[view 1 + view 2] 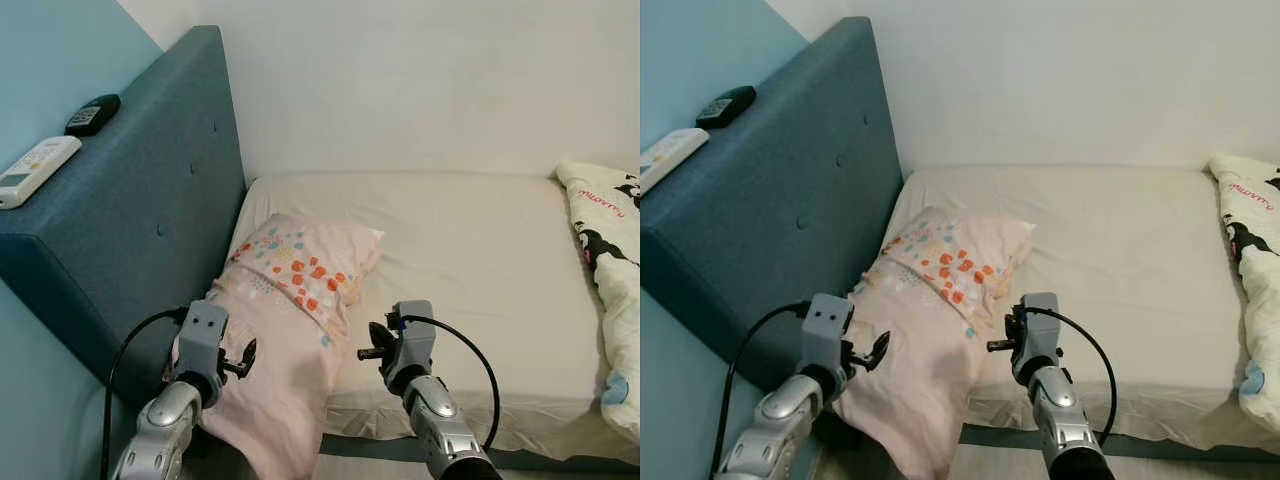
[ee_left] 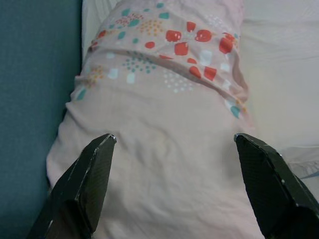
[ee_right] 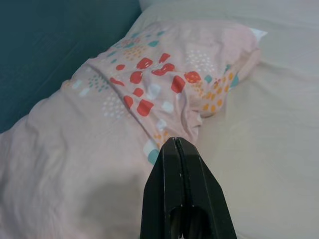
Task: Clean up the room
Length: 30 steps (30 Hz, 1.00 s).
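Note:
A pink pillow (image 1: 290, 300) with red, orange and teal dots lies on the bed's left side against the headboard, and its near end droops over the mattress's front edge. My left gripper (image 1: 240, 360) hovers at the pillow's near left part. It stands open, and in the left wrist view its fingers (image 2: 84, 179) are spread wide over the pink fabric (image 2: 169, 149). My right gripper (image 1: 368, 350) is shut and empty just right of the pillow. In the right wrist view its closed tip (image 3: 175, 142) points at the pillow's dotted edge (image 3: 164, 99).
The cream mattress (image 1: 470, 250) stretches to the right, against a white wall. A tall blue headboard (image 1: 150, 220) stands at the left with a white remote (image 1: 35, 170) and a black remote (image 1: 93, 114) on top. A white cartoon-print quilt (image 1: 610, 260) lies at the right edge.

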Available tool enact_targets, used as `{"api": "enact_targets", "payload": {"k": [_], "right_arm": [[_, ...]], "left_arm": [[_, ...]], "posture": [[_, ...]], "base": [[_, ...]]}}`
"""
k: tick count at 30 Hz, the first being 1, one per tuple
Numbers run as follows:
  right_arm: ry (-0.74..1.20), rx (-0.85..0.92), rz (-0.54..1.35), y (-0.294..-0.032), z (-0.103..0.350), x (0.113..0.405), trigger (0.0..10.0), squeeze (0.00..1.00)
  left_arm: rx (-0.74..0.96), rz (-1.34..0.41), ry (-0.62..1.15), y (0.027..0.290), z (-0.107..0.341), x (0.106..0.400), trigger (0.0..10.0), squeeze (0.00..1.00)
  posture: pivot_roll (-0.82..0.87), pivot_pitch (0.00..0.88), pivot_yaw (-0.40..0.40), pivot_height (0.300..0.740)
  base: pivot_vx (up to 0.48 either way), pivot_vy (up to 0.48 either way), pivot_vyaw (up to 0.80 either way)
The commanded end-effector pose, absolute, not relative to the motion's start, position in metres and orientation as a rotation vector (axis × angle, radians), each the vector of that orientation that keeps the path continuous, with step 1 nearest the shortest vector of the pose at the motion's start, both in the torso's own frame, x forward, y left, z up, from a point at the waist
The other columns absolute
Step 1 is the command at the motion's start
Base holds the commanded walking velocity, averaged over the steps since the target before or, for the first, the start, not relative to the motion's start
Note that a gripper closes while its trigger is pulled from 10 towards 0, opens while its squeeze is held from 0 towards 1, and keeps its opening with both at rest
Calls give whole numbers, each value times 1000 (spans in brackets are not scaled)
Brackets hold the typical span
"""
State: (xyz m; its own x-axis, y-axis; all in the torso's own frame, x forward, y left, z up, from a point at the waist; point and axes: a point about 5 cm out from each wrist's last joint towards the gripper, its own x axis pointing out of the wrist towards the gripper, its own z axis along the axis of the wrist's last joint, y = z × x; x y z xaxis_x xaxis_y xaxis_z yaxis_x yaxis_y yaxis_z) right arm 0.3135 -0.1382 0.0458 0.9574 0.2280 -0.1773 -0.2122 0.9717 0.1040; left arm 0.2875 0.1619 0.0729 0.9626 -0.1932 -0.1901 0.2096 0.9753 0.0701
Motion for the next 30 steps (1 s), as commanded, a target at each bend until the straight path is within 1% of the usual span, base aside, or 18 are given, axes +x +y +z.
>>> {"api": "enact_targets", "payload": {"k": [1, 4, 11, 17, 20, 30], "right_arm": [[212, 81, 228, -138, 42, 312, 10000, 0], [213, 80, 228, -139, 43, 312, 10000, 0], [217, 81, 235, -138, 43, 313, 10000, 0], [216, 76, 239, -137, 44, 314, 10000, 0], [238, 43, 257, -137, 41, 313, 10000, 0], [240, 37, 256, -137, 39, 312, 10000, 0]], "left_arm": [[94, -191, 218, 164, 65, 285, 10000, 0], [62, -162, 233, 168, 63, 285, 10000, 0], [64, -144, 226, 172, 64, 286, 10000, 0], [73, -129, 220, 173, 65, 287, 10000, 0], [105, -101, 203, 176, 65, 288, 10000, 0], [101, -115, 195, 174, 66, 288, 10000, 0]], "posture": [[26, 118, -10, 740], [26, 119, -12, 740], [27, 117, -19, 740], [27, 118, -20, 740], [23, 119, -22, 740], [23, 116, -21, 740]], "base": [[0, 0, 0], [0, 0, 0], [0, 0, 0], [0, 0, 0], [0, 0, 0], [0, 0, 0]]}}
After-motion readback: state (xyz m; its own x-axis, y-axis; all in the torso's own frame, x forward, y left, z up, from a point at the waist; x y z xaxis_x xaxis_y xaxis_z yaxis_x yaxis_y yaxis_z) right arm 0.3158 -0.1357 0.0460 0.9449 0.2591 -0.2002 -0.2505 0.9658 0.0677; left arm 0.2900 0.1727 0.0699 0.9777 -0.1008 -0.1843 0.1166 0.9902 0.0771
